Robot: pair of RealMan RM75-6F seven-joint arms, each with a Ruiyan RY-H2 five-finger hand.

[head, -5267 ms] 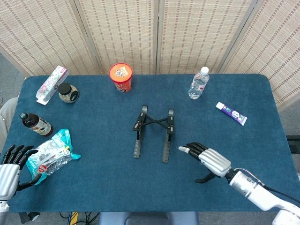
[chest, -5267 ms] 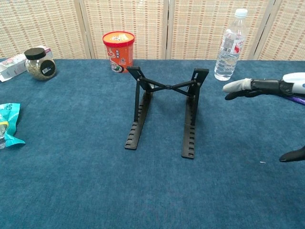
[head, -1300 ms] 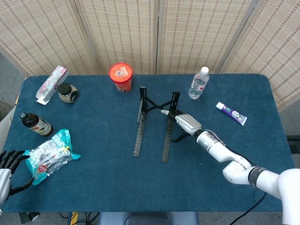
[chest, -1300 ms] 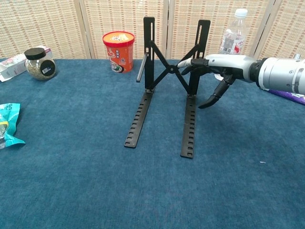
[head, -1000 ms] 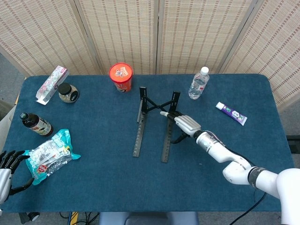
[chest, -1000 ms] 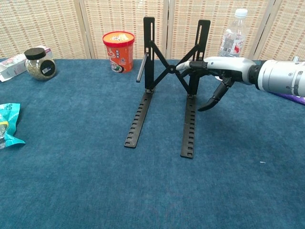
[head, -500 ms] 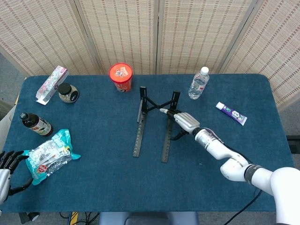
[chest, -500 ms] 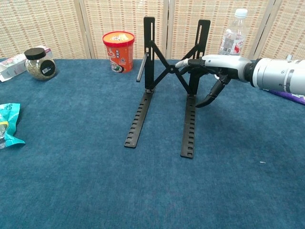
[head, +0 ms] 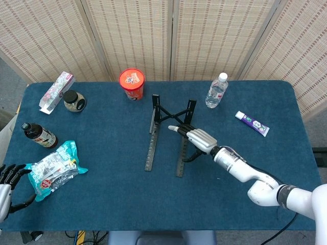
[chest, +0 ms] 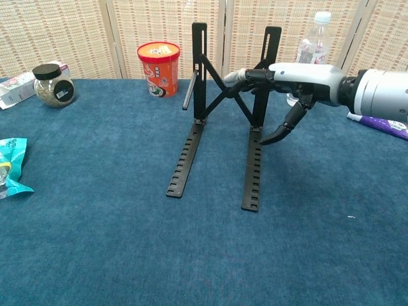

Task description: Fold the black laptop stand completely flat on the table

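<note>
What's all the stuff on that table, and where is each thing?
Laptop stand: one, black, table centre, uprights raised.
Cup: one, red-orange, far side, left of the stand.
Water bottle: one, clear, far right of the stand.
Tube: one, white and purple, right side.
Jar: one, black lid, far left.
Box: one, floral white, beside the jar.
Dark bottle: one, left edge, lying down.
Packet: one, teal, near left.
Table: one, blue cloth.
Right hand: silver and black, at the stand's right upright.
Left hand: black fingers, near-left corner, holding nothing.

My right hand (chest: 299,80) has a silvery-white shell over its back, with black fingers (chest: 290,124) and one pale grey fingertip. Behind it, my forearm is a smooth white-grey cylinder. My left hand (head: 7,181) is silver-backed with black fingers.
</note>
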